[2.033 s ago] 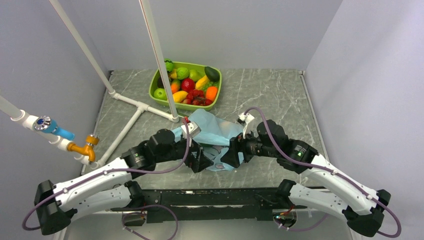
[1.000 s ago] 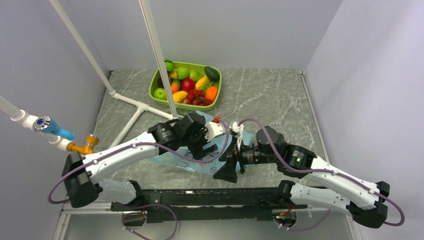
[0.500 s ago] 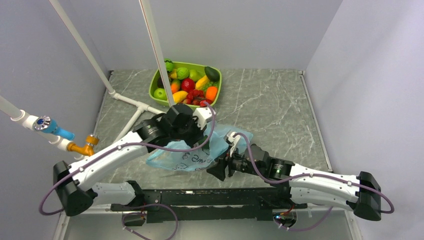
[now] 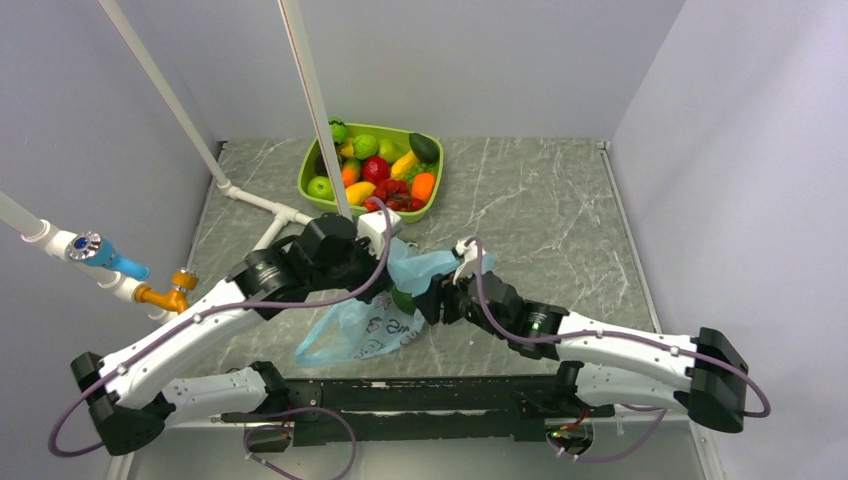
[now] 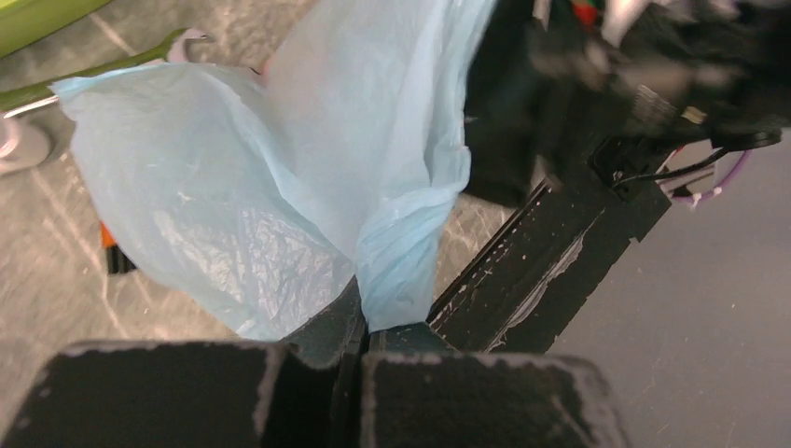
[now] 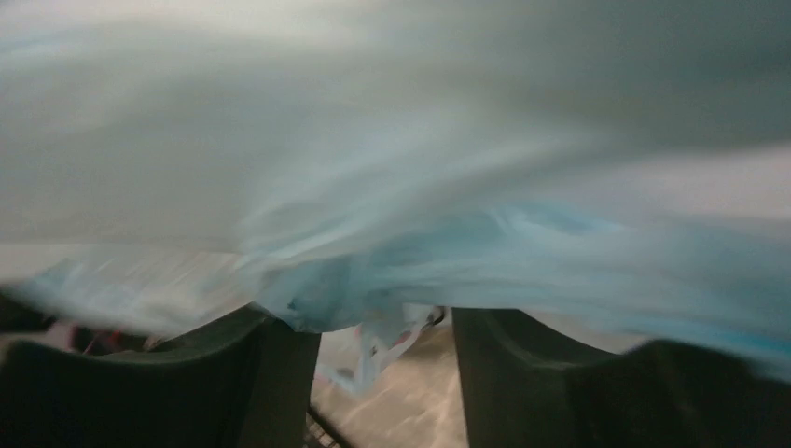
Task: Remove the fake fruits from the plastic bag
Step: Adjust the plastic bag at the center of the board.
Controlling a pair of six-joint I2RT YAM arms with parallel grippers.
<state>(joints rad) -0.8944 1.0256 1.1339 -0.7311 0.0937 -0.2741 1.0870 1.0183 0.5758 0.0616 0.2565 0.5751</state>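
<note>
The light blue plastic bag [image 4: 362,326] hangs off the table from my left gripper [image 4: 386,278], its printed lower part drooping toward the near edge. In the left wrist view my left gripper [image 5: 364,329] is shut on a bunched fold of the plastic bag [image 5: 280,177]. One green fake fruit [image 4: 403,299] shows at the bag's right side, close against my right gripper [image 4: 431,300]. In the right wrist view my right gripper [image 6: 387,350] stands with its jaws apart; blurred bag film [image 6: 420,252] drapes over the fingertips [image 6: 280,369] and bare table shows between them. Other fake fruits are in the tray at the back.
A lime-green tray [image 4: 306,176] full of other toy fruits sits at the back, just behind the left wrist. A white pipe frame [image 4: 268,205] and slanted pole [image 4: 316,115] stand at the left. The black base rail [image 4: 400,396] runs along the near edge.
My left gripper has closed on the bag and lifted it off the table, drawing back and left. The right gripper has moved up against the bag's right side, where a green fruit now shows.
</note>
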